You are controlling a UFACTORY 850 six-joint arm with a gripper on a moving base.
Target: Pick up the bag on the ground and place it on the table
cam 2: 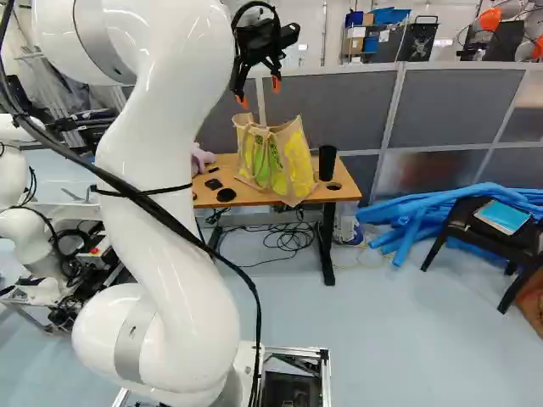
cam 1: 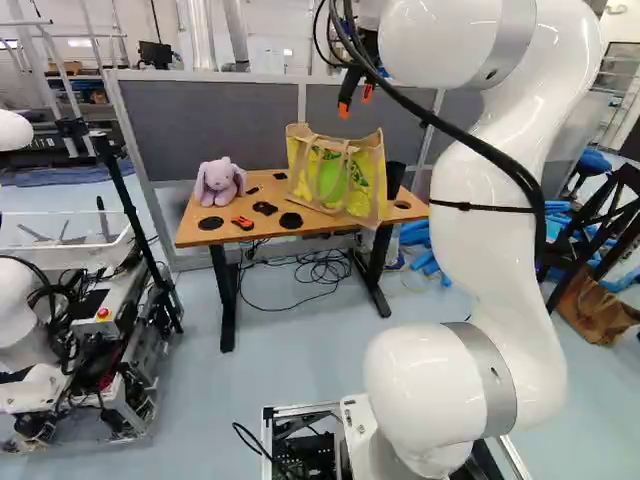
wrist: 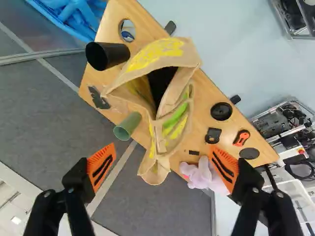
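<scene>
Left to right, from the base: at 11 o'clock the plush rabbit (cam 1: 219, 182) sits aside, likely leaving the bag (cam 1: 335, 172) room at 12, upright on the tabletop (cam 1: 265, 178), where the task wants it; the end effector (wrist: 162, 147) hangs above, spread wide and empty, presumably clear of the handles. Dark discs (cam 1: 291, 220) dot the wood. Around it, another robot (cam 1: 25, 320) stands towards 10, blue tubes (cam 2: 416, 216) lie towards 1.

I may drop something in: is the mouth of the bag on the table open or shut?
Open: the bag shows its dark inside between parted rims in the wrist view.
</scene>
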